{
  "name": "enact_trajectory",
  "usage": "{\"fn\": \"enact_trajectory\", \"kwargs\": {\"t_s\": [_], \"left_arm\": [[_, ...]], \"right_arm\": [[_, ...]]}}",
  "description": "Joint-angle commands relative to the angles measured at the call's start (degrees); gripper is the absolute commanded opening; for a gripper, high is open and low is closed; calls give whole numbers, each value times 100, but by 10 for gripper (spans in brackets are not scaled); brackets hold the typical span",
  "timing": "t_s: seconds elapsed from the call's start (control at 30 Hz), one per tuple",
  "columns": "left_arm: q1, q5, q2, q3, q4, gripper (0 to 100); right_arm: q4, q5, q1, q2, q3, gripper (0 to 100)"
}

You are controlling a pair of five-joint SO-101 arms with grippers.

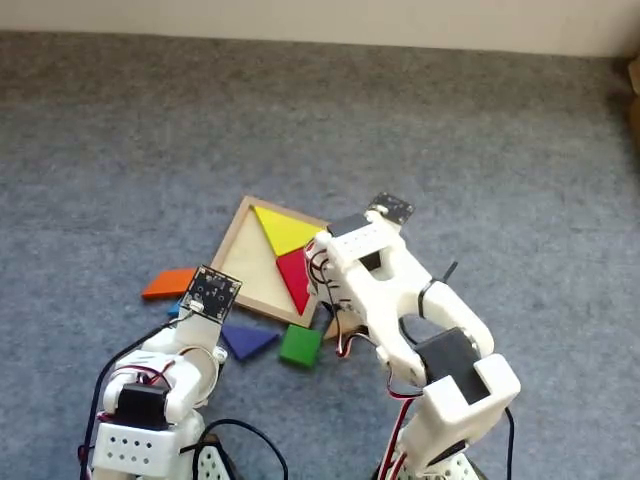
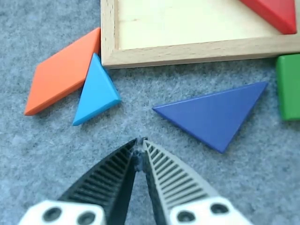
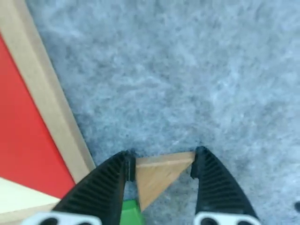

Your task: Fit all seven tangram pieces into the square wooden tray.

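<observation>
Table (image 1: pixel 450 130): covered in grey short-pile carpet, with a pale wall strip (image 1: pixel 300 15) along its 12 o'clock edge. Square wooden tray (image 1: pixel 230 233): at mid-table, turned corner-on, bare pale floor on its 9 o'clock half. Yellow triangle (image 1: pixel 283 228): seated in the tray at 12 o'clock. Red triangle (image 1: pixel 294 277): seated in the tray at 4 o'clock, touching the yellow one. Orange parallelogram (image 1: pixel 168 283): on the carpet at the tray's 9 o'clock, its end against the rim. Light blue triangle (image 2: pixel 96 91): at 8 o'clock, lying against the parallelogram, tip at the tray corner. Dark blue triangle (image 1: pixel 247 341): at 6 o'clock, flat, apart from the tray. Green square (image 1: pixel 300 345): at 5 o'clock, just beside the dark blue piece. Plain wood triangle (image 3: pixel 157 171): at 4 o'clock, just outside the rim, next to the green square. The white right arm (image 1: pixel 400 300) covers the tray's 3 o'clock corner from above. Left hand (image 2: pixel 139 140): fingers pressed together, holding nothing, over carpet near the dark blue triangle. Right hand (image 3: pixel 165 155): pinching the plain wood triangle by two corners.
</observation>
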Motion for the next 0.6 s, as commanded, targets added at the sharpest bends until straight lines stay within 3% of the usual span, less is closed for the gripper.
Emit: {"fn": "enact_trajectory", "kwargs": {"t_s": [0.0, 0.27, 0.57], "left_arm": [[-40, 26, -330, 110, 26, 6], [-40, 26, -330, 110, 26, 6], [-48, 26, -330, 110, 26, 6]], "right_arm": [[66, 0, 110, -101, -356, 130], [1244, 396, 75, -92, -1684, 128], [1262, 360, -690, -48, -2193, 128]]}}
